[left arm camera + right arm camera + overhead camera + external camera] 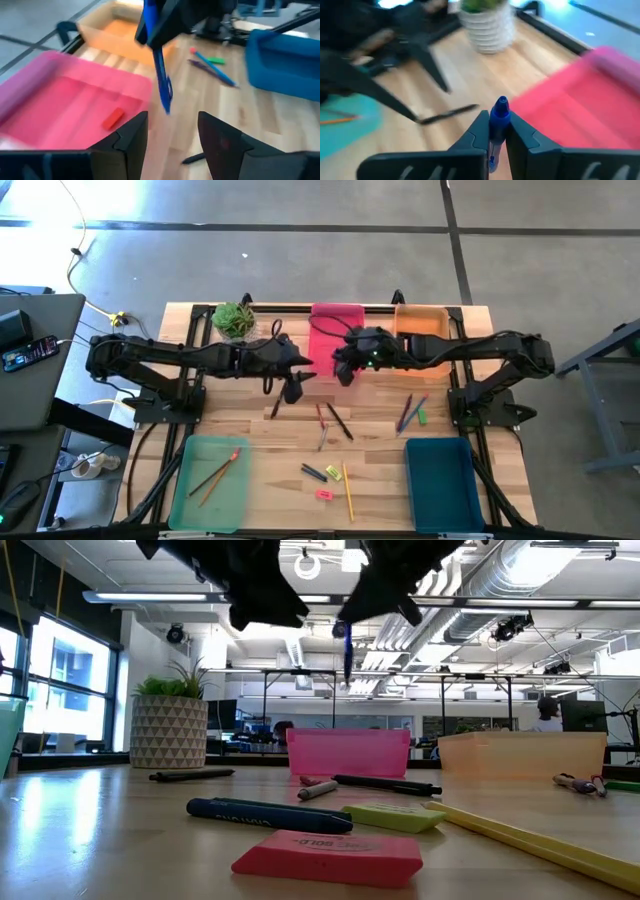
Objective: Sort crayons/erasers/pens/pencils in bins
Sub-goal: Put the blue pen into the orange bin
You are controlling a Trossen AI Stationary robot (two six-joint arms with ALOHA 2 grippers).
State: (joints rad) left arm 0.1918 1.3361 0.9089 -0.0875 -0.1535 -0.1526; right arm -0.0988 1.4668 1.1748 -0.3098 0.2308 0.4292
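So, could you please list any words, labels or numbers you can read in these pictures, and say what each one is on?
"SOLD": this or something close to it, printed in an oval on the pink eraser lying nearest in the low view; the rest of that print is too small to read.
Blue crayon: faint lettering along its side, too blurred to read.
Nothing else is legible.

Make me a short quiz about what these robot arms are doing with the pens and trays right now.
1. True or false: the right pincer grips a blue pen.
2. Which tray holds two pencils: A pink, B light green, C teal?
3. What lies in the pink tray?

Key:
1. True; the pen hangs upright from it in the low view.
2. B, the light green tray.
3. One small red piece. The left pincer stands open beside that tray.
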